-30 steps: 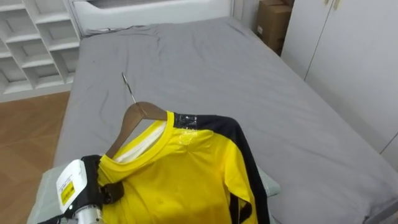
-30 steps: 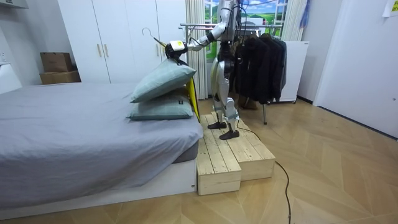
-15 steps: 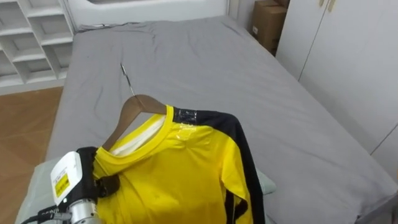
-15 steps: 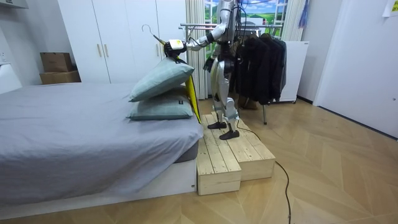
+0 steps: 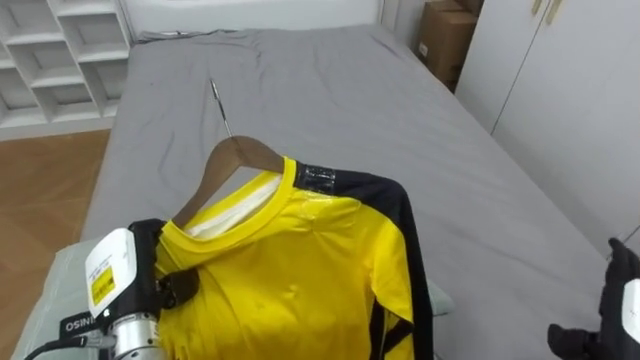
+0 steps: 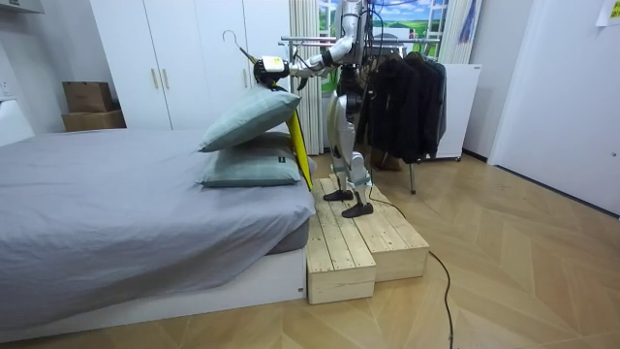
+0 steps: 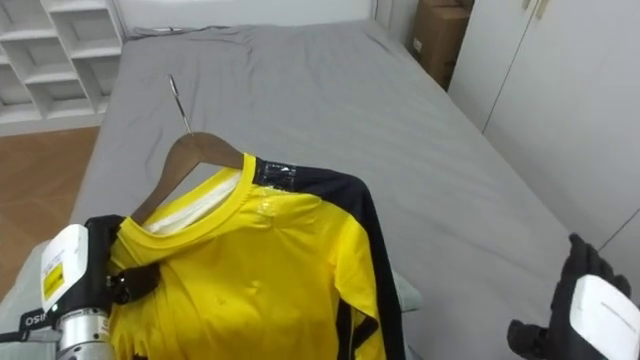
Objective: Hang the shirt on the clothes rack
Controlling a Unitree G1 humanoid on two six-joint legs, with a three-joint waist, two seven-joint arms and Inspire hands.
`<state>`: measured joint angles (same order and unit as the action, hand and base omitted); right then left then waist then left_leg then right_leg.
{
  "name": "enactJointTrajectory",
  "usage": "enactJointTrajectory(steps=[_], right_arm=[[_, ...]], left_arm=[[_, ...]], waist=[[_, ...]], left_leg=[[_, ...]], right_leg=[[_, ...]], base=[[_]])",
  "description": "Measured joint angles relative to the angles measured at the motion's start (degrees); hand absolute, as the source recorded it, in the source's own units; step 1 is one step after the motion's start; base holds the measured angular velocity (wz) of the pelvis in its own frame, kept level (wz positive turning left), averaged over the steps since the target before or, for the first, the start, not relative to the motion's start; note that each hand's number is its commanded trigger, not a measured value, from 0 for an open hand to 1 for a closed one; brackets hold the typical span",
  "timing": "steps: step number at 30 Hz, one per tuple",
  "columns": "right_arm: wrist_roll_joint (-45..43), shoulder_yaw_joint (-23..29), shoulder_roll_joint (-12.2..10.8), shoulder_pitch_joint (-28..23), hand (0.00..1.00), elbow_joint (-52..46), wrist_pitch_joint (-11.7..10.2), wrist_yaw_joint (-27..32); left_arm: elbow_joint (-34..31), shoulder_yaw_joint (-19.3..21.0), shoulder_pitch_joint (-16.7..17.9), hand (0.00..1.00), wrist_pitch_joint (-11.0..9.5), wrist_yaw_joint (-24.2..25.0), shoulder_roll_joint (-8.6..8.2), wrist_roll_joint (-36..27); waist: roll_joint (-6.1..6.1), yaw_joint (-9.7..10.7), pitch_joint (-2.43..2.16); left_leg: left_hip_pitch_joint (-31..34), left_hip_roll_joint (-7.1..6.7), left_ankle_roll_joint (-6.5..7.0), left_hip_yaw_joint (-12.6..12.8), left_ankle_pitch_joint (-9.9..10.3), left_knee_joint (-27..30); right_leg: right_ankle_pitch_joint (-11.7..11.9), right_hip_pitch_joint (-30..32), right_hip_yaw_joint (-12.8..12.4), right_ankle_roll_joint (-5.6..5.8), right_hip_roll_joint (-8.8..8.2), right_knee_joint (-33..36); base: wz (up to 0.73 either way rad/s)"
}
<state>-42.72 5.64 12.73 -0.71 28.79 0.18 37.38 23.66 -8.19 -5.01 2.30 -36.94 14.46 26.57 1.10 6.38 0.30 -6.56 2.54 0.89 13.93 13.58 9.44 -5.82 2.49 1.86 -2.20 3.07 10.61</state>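
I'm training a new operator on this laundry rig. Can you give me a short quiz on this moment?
1. True or false: the yellow shirt is already on the wooden hanger.
2. The robot stands: A on a wooden platform beside the bed; B on the bed; C inside a wardrobe.
3. Fill in: fingers of the ____ hand clamp the shirt's shoulder, while the right hand is open and holds nothing.
Key: 1 true; 2 A; 3 left hand.
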Motion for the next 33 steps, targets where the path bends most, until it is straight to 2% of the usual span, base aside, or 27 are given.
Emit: enactJointTrajectory(steps=[3,10,14,18,23,28,30,33], right_arm=[[-3.2,-1.2,-1.2,-1.3,0.00,-5.9,0.0,0.0],[-10.0,-8.1,-1.3,-0.6,0.00,-9.9,-0.3,-1.1],[-11.6,-9.1,-1.3,-0.6,0.00,-11.9,-0.2,-3.4],[-11.9,-9.1,-1.2,-0.3,0.00,-16.3,-0.6,-3.8],[-12.1,-9.5,-1.2,-0.4,0.00,-16.6,-1.4,-3.8],[-11.7,-9.6,0.8,-0.4,0.00,-16.6,-1.6,-4.0],[-11.6,-9.5,2.1,-0.4,0.00,-16.7,-1.6,-4.1],[-11.8,-9.5,3.3,0.4,0.00,-17.5,-1.6,-4.8]], left_arm=[[-1.5,0.0,0.0,1.00,0.1,0.7,-0.31,0.5],[-3.0,-0.2,0.0,1.00,0.1,2.7,-0.58,2.8],[-3.0,-0.4,0.0,1.00,0.1,3.8,-0.77,4.1],[-3.2,-0.8,0.0,1.00,0.2,4.0,-0.76,5.1],[-5.0,-1.0,0.0,1.00,0.2,4.3,-0.76,5.8],[-7.3,-1.1,0.0,1.00,0.1,6.2,-0.58,7.7],[-9.5,-1.1,0.0,1.00,0.1,6.4,-0.29,9.3],[-14.1,-1.0,0.0,1.00,-1.5,5.9,0.49,11.4]], waist=[[0.01,-0.6,0.01],[-0.01,-1.2,0.01],[-0.02,-2.2,0.00],[-0.03,-2.3,0.01],[-0.02,-2.3,0.02],[0.16,-3.2,0.14],[0.53,-3.7,0.36],[0.70,-4.2,0.47]], left_leg=[[0.0,-0.03,0.00,0.0,0.0,0.0],[0.1,0.01,0.00,0.0,0.0,0.1],[0.8,0.01,0.00,-0.1,0.0,0.1],[0.8,0.09,0.00,-0.3,0.0,0.2],[0.9,0.13,0.00,-0.4,0.0,0.2],[0.9,0.13,0.00,-0.4,0.0,0.2],[0.9,0.12,0.00,-0.4,0.0,0.2],[0.9,0.03,0.00,-0.2,0.0,0.1]], right_leg=[[0.0,0.0,0.0,0.00,-0.01,0.0],[0.0,0.2,0.0,-0.02,-0.01,0.0],[0.1,0.7,0.0,-0.09,-0.03,0.1],[0.1,0.6,0.2,-0.13,-0.03,0.0],[0.1,0.6,0.1,-0.12,-0.02,0.0],[0.1,0.6,0.1,-0.12,-0.02,-0.1],[0.1,0.7,-0.1,-0.12,0.01,-0.1],[0.1,0.8,-0.2,-0.11,0.04,0.0]], base=[[-0.02],[0.00],[0.01],[0.04],[0.00],[0.00],[0.00],[0.00]])
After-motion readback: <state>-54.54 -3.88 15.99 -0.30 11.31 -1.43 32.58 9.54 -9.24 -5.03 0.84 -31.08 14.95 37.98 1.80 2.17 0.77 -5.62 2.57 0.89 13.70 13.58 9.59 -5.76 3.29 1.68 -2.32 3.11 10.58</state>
